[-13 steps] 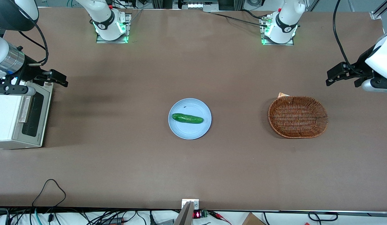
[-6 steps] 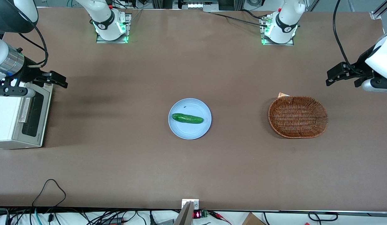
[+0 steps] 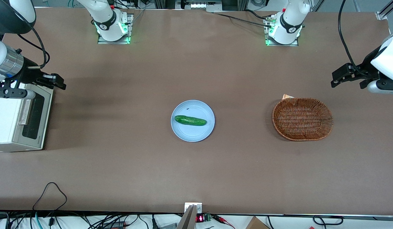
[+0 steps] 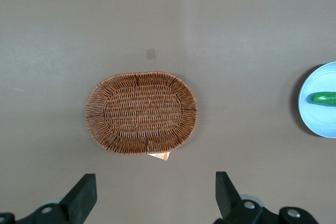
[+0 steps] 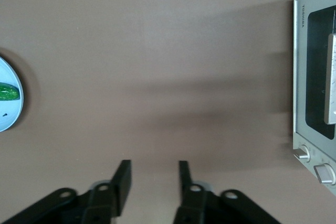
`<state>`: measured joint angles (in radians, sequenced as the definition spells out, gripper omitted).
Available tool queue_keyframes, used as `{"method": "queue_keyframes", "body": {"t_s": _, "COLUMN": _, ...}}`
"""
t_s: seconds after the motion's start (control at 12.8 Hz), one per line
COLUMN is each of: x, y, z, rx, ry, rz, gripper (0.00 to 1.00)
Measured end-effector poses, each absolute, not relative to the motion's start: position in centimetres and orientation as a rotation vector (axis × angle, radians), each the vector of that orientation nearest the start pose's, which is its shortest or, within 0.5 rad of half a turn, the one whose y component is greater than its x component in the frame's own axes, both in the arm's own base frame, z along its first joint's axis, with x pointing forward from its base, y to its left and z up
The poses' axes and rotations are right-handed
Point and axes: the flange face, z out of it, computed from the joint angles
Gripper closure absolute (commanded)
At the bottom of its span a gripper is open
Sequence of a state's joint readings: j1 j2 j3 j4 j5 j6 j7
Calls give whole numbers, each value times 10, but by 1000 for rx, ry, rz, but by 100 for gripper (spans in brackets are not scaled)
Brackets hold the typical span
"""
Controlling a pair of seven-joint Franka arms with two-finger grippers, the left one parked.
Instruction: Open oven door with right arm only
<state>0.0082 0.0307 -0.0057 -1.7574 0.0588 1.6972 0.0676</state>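
The white toaster oven (image 3: 5,122) stands at the working arm's end of the table. Its oven door (image 3: 32,116), a silver-grey frame with dark glass and a bar handle (image 3: 23,112), lies shut against the body and faces the table's middle. The right arm's black gripper (image 3: 60,83) hovers above the table beside the oven's corner farthest from the front camera. It is open with nothing between its fingers (image 5: 125,174). The wrist view shows the gripper (image 5: 154,163) over bare table, apart from the edge of a plate with a cucumber, the oven door (image 5: 300,77), its handle (image 5: 331,80) and two knobs (image 5: 301,153).
A light blue plate (image 3: 202,108) holding a green cucumber (image 3: 190,120) sits mid-table. A wicker basket (image 3: 302,118) lies toward the parked arm's end. Cables (image 3: 50,190) hang over the table's edge nearest the front camera.
The gripper and wrist have hardly moved. The oven door has not moved.
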Motion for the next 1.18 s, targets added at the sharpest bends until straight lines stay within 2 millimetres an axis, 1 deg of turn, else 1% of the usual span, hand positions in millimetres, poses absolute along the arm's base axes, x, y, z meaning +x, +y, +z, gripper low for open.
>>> {"method": "queue_keyframes", "body": {"t_s": 0.31, "x": 567, "y": 7, "z": 527, "rx": -3081, "ry": 117, "rz": 149, "gripper": 99}}
{"method": "queue_keyframes", "body": {"t_s": 0.63, "x": 566, "y": 5, "z": 528, "rx": -3092, "ry": 116, "rz": 165, "gripper": 99}}
{"method": "queue_keyframes", "body": {"t_s": 1.02, "x": 557, "y": -16, "z": 522, "rx": -3310, "ry": 68, "rz": 310, "gripper": 100}}
{"method": "queue_keyframes", "body": {"t_s": 1.18, "x": 560, "y": -25, "z": 510, "rx": -3407, "ry": 42, "rz": 371, "gripper": 100}}
